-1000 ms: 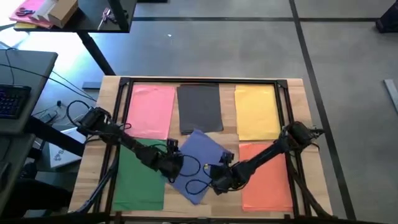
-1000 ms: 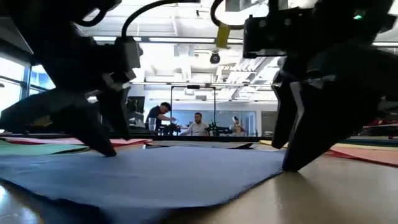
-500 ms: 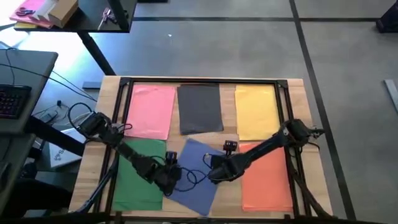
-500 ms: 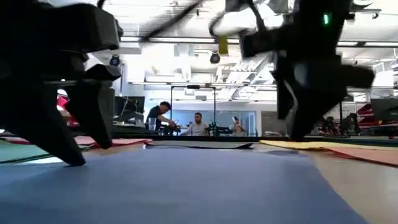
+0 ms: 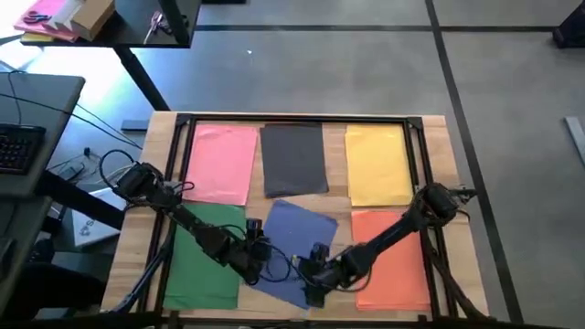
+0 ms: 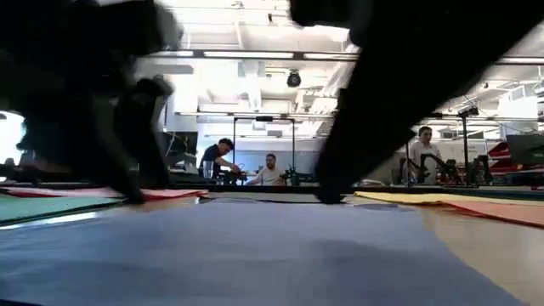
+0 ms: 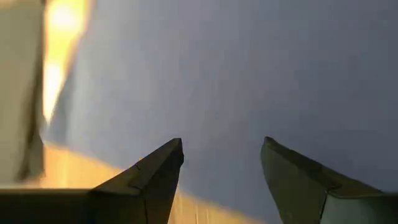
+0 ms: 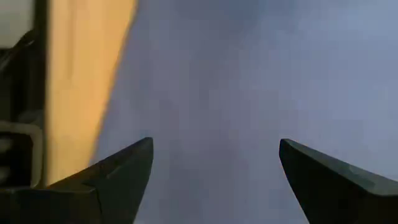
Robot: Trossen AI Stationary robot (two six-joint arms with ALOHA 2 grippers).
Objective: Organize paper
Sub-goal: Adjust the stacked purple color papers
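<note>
Paper: thin blue rectangular sheet (image 5: 291,245) lies skewed at front-centre of light wooden table (image 5: 439,137), btwn green (image 5: 203,256) and orange (image 5: 391,258) sheets; pink, dark grey, yellow across back row. Grey floor around; people seated in room behind. Left gripper (image 5: 255,262) and right gripper (image 5: 309,277) both spread, just above blue sheet. Vs 0.5 s ago: right gripper nearer front edge, sheet turned slightly.
</note>
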